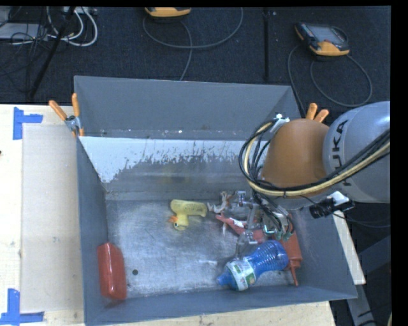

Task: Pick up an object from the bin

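Just beside gripper [247, 230], blue bottle [262, 260]

1. Bin floor [159, 255]: bare at centre and left, open from above between the yellow toy [188, 212] and the red cylinder [111, 270]
2. Near right corner: crowded by the blue bottle [258, 262] and the red-handled tool [292, 251], lying close together
3. Arm [299, 156]: overhangs the right side, blocking it

Beyond the bin [185, 105], dark carpet [217, 63] covers the floor. Thin black cables [189, 46] loop across it. An orange-and-grey handheld device [322, 37] lies at the far right, another orange-rimmed one [167, 10] lies at the top edge, and tangled white and black cords [80, 25] lie at the far left.
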### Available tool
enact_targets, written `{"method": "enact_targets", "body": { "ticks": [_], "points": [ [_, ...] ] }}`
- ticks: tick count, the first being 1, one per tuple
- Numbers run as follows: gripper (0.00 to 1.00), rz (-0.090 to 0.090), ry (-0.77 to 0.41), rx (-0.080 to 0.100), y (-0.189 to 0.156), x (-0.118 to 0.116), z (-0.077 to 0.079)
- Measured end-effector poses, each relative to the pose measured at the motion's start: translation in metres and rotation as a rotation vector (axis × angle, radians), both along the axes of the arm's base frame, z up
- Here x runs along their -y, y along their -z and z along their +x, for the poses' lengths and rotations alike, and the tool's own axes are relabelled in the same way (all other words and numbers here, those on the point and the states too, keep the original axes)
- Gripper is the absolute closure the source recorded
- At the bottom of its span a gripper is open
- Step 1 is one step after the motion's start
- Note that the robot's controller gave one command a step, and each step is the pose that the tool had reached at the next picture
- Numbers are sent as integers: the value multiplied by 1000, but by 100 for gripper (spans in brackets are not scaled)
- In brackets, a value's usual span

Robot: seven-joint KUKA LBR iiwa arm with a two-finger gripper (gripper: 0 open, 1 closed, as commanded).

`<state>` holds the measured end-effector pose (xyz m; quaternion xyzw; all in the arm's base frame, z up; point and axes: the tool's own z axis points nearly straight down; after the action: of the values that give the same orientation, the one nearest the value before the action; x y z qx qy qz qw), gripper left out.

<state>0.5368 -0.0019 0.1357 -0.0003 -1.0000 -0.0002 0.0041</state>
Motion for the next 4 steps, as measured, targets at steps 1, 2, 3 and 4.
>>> {"method": "enact_targets", "body": {
  "ticks": [1, 2, 3, 4],
  "points": [
    [0, 0, 0, 6, -3, 0, 2],
    [0, -1, -21, 16, 64, 76, 51],
    [0, 0, 16, 20, 62, 79, 41],
    [0, 0, -6, 10, 63, 78, 47]
  ]
}}
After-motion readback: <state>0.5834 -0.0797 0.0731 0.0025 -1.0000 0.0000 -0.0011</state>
